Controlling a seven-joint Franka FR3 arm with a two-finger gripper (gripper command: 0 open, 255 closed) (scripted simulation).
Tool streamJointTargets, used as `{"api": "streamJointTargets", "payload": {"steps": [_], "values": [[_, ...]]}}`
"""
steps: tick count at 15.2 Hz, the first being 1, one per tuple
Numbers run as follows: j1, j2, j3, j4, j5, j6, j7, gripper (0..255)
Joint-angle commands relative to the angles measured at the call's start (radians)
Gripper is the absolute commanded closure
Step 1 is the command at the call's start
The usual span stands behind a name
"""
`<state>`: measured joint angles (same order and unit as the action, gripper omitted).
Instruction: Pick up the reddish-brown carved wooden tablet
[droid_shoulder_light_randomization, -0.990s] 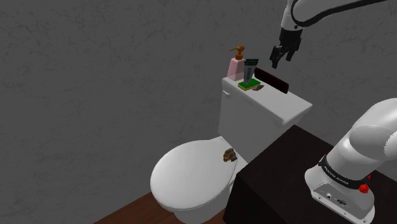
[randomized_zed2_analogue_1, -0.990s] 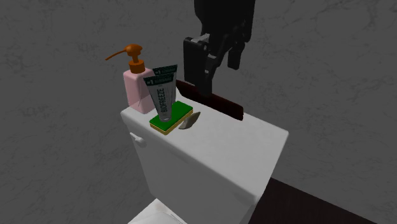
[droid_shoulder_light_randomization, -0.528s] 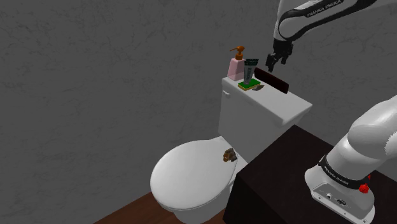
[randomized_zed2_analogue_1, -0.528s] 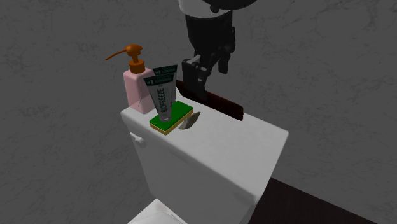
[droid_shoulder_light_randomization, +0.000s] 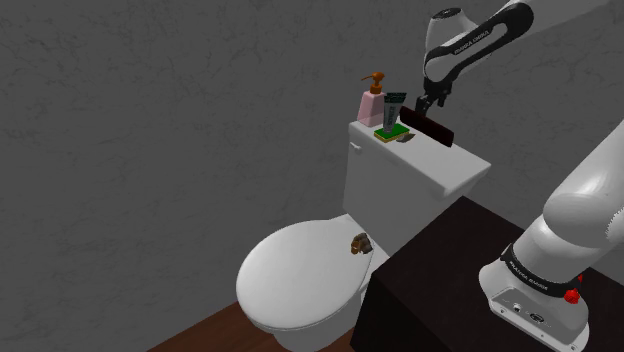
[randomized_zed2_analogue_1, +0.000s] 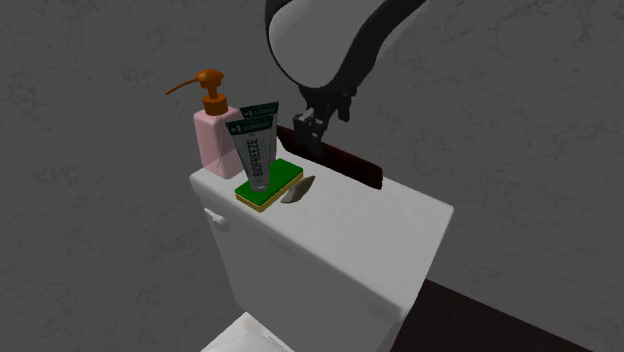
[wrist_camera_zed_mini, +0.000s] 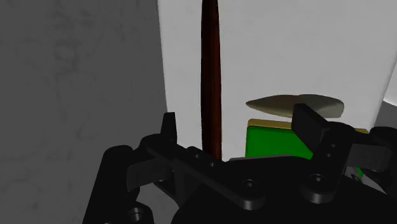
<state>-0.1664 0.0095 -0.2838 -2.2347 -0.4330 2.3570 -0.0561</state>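
Observation:
The reddish-brown tablet (droid_shoulder_light_randomization: 428, 127) stands on its long edge at the back of the white toilet tank lid (droid_shoulder_light_randomization: 440, 165), close to the wall. From the other side the tablet (randomized_zed2_analogue_1: 350, 165) shows as a dark strip behind the tube. My gripper (droid_shoulder_light_randomization: 424, 104) hangs over the tablet's end nearest the tube. In the second exterior view the gripper (randomized_zed2_analogue_1: 308, 135) reaches down to the tablet's upper edge. The gripper (wrist_camera_zed_mini: 238, 127) is open. The tablet (wrist_camera_zed_mini: 210, 76) runs edge-on between the fingers, nearer one finger (wrist_camera_zed_mini: 168, 130), and neither visibly touches it.
A pink soap dispenser (randomized_zed2_analogue_1: 213, 135), a green-labelled tube (randomized_zed2_analogue_1: 258, 145), a green sponge (randomized_zed2_analogue_1: 268, 184) and a pale shell-like piece (randomized_zed2_analogue_1: 298, 190) crowd the lid beside the tablet. A small brown object (droid_shoulder_light_randomization: 360, 243) lies on the toilet seat. The dark stand (droid_shoulder_light_randomization: 440, 290) is at the lower right.
The arm has swung down and the gripper has dropped from above the tank to the tablet's upper edge, near the tube. The tablet has not moved.

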Motion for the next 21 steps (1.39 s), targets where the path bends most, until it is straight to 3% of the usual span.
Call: {"api": "streamJointTargets", "payload": {"steps": [1, 12, 13, 21], "values": [[-0.011, 0.075, -0.010, 0.053, -0.009, 0.030, -0.008, 0], [-0.023, 0.181, -0.020, 0.053, -0.031, 0.137, 0.024, 0], [-0.023, 0.180, -0.020, 0.052, -0.031, 0.137, 0.024, 255], [-0.023, 0.180, -0.020, 0.052, -0.031, 0.136, 0.023, 255]]}}
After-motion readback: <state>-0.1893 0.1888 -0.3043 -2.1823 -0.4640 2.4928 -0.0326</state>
